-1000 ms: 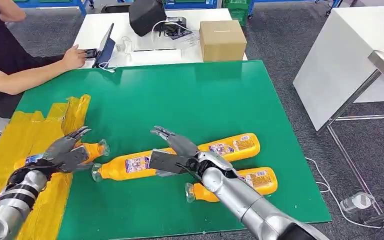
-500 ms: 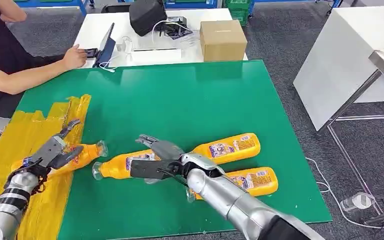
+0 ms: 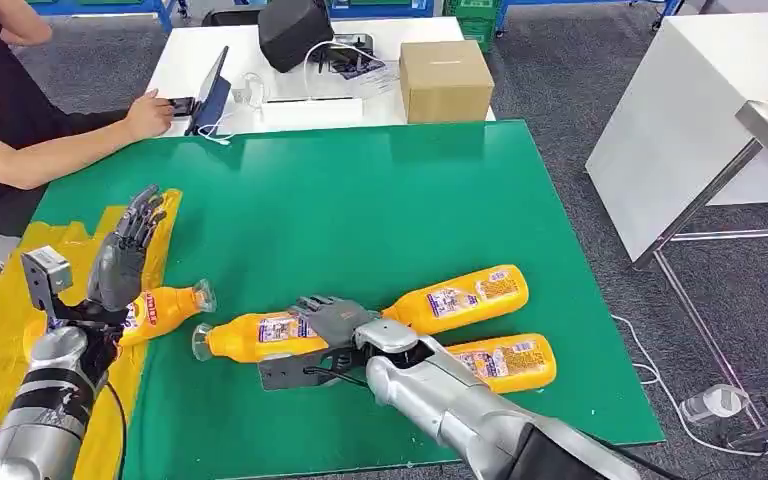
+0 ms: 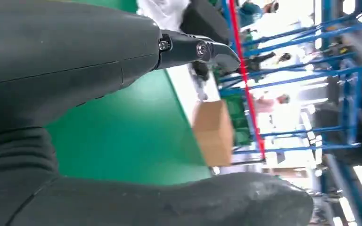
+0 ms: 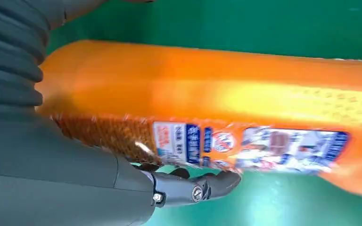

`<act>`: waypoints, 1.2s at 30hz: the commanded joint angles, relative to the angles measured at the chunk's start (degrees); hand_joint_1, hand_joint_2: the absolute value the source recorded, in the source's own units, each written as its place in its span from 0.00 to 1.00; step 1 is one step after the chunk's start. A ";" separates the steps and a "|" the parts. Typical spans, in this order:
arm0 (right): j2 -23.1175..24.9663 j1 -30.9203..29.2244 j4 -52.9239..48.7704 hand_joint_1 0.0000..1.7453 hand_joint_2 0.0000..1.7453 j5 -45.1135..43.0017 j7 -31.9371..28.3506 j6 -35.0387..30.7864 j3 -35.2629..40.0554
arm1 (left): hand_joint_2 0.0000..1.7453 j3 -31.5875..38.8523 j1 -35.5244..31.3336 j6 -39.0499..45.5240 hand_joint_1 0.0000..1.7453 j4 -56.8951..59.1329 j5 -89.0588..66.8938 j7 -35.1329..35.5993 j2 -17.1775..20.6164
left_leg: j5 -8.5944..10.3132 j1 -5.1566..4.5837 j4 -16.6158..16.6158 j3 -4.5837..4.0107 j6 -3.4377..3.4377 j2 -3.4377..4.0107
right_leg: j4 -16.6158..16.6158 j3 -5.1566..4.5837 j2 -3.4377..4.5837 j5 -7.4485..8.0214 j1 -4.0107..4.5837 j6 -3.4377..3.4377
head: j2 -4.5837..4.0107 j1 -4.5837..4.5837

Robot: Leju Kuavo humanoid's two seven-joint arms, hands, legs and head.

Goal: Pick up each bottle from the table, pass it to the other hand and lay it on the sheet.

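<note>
Now your right robot hand (image 3: 328, 322) lies over the middle bottle (image 3: 260, 334) at lower centre, fingers open. Your left robot hand (image 3: 125, 255) stands open, fingers spread, lower left, above another bottle (image 3: 160, 305) on the yellow sheet (image 3: 55, 265).

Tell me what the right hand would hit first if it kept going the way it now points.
Probably the long orange plastic bottle lying on the green mat: the right hand reaches along it, fingers over its body. Contact is unclear.

No legible text on the bottle labels (image 5: 245, 146).
</note>
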 commanded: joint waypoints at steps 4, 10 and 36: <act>0.18 2.58 12.64 1.00 1.00 14.16 11.52 0.83 10.59 | 0.00 4.99 -0.20 -2.74 0.00 -6.23 0.56 1.11 -10.62 | 0.11 0.10 -0.11 0.11 0.04 -0.46 | -0.27 0.33 -0.47 0.03 0.11 -0.06 | 0.00 -0.04; 0.65 2.43 10.50 1.00 1.00 10.85 10.18 -3.03 3.35 | 0.00 7.32 1.70 -3.16 0.00 -8.06 3.52 2.81 -10.43 | 0.15 0.10 -0.15 0.41 0.04 0.03 | -0.27 0.40 -0.08 0.26 0.11 -0.22 | 0.00 -0.04; -3.22 27.46 -43.41 1.00 1.00 -16.60 -24.72 -27.24 -32.80 | 1.00 7.84 13.23 2.33 0.00 -24.55 21.69 15.46 -15.02 | 0.25 0.15 0.00 -0.04 -0.05 0.20 | -0.08 -0.04 0.09 0.30 0.21 -0.31 | 0.00 0.02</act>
